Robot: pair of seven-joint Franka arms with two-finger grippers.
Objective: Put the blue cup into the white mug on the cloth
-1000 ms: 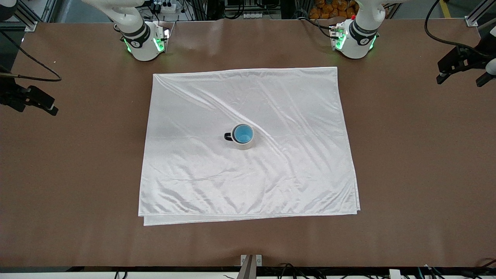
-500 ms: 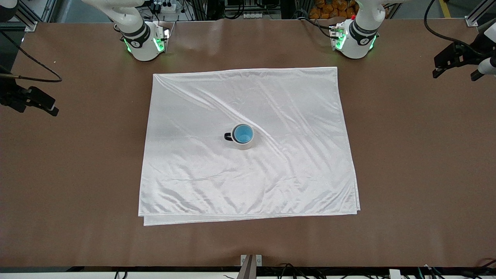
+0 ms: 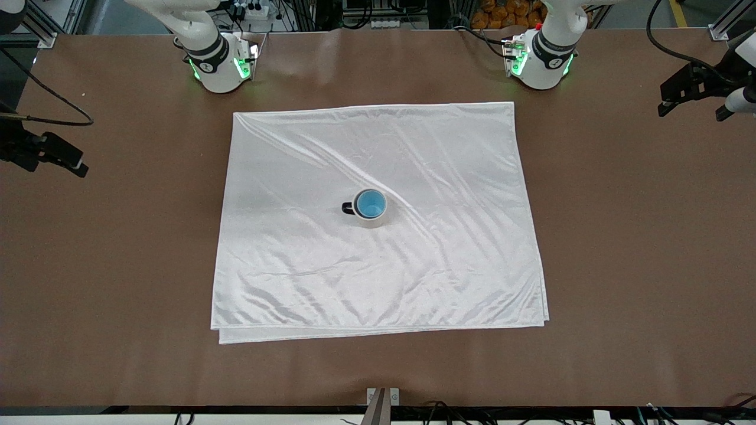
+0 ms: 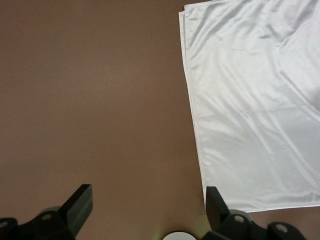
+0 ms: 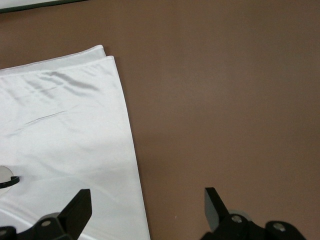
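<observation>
Now the right gripper (image 5: 145, 212) hangs with fingers spread wide over bare brown table (image 3: 118, 236) at its own end, the blue cup (image 3: 371, 204) sits inside the cylindrical white mug (image 3: 373, 221) (black handle) mid-way on the wrinkled, shiny cloth (image 3: 413, 277), and the left gripper (image 4: 149, 210) hangs equally wide over its end.

Brown table (image 3: 620, 248); black cables (image 3: 53, 109) at its edges.

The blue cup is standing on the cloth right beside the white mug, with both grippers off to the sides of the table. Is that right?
Not quite. The front view shows the blue cup sitting inside the white mug, not beside it. The mug stands on the cloth. The rest holds: the left gripper and the right gripper hang open over bare table at their own ends.
</observation>
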